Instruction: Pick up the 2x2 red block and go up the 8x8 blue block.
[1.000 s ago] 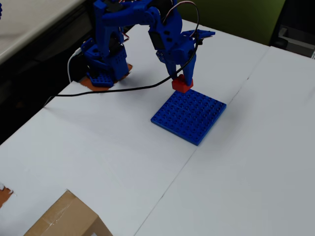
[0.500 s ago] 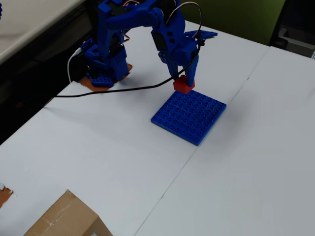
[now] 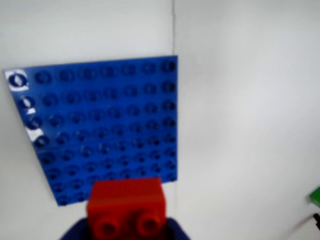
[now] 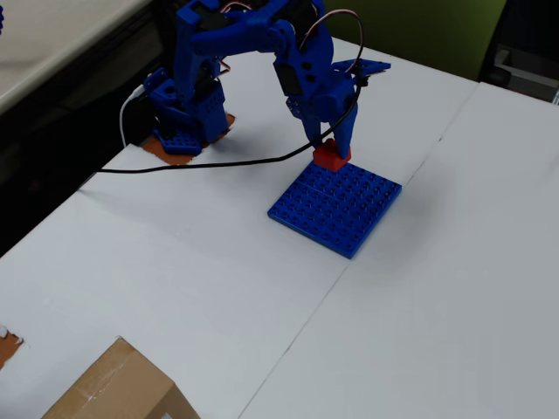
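The 2x2 red block (image 3: 126, 202) fills the bottom of the wrist view, two of its studs facing the camera, with a blue gripper part under it. In the overhead view my gripper (image 4: 331, 157) points down, shut on the red block (image 4: 331, 159), at the far edge of the 8x8 blue block (image 4: 336, 206). The blue plate (image 3: 102, 127) lies flat on the white table just in front of the red block. The red block does not touch the plate.
The arm's base (image 4: 185, 122) stands on an orange plate at the back left, with a black cable (image 4: 201, 166) trailing across the table. A cardboard box (image 4: 113, 388) sits at the front left. A green thing (image 3: 315, 196) shows at the wrist view's right edge.
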Controlling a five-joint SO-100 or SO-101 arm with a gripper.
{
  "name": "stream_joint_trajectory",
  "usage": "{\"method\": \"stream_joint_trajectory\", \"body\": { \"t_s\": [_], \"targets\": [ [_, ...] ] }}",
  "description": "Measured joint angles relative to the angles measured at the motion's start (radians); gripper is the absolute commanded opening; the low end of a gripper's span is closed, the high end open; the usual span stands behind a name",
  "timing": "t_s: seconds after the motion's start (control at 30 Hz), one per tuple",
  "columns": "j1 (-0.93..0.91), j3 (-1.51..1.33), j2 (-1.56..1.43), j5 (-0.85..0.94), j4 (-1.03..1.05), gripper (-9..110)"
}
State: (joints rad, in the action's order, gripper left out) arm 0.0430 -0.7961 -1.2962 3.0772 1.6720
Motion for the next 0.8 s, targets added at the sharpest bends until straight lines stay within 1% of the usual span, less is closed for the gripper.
{"method": "stream_joint_trajectory", "body": {
  "t_s": [0.8],
  "targets": [
    [0.000, 0.000, 0.000, 0.000, 0.017, 1]
  ]
}}
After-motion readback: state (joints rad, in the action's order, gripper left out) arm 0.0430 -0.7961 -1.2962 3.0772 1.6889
